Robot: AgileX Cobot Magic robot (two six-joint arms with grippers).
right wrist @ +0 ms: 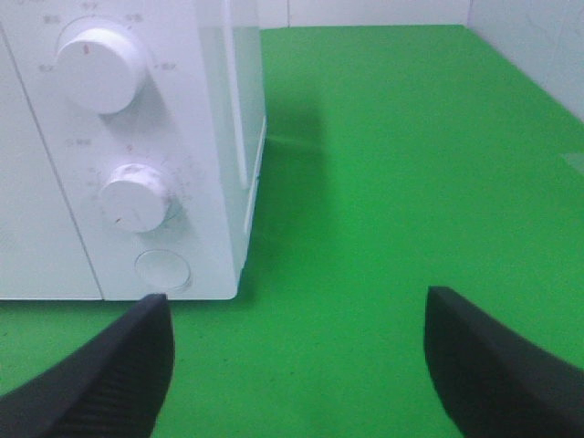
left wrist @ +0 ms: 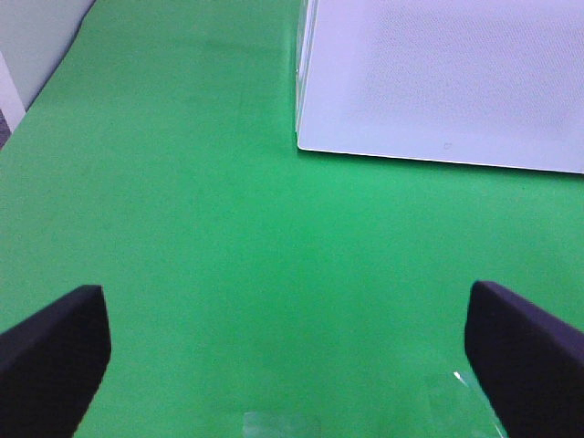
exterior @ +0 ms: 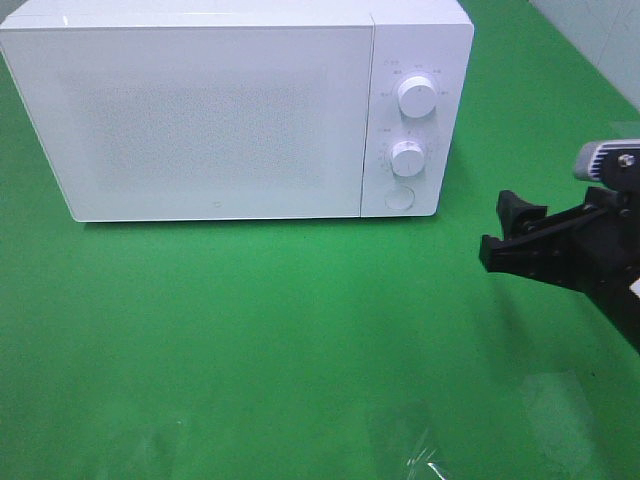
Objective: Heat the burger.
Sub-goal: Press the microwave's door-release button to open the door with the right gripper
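Exterior high view: the white microwave is seen shut on the green worktop; the right tool is held released near its dials, the left tool is out of view; the burger's place cannot be told.

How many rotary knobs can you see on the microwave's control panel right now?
2. Both are on the microwave, right of its door: the upper knob and the lower knob directly beneath. The flat round button below them is not a knob. None seem hidden.
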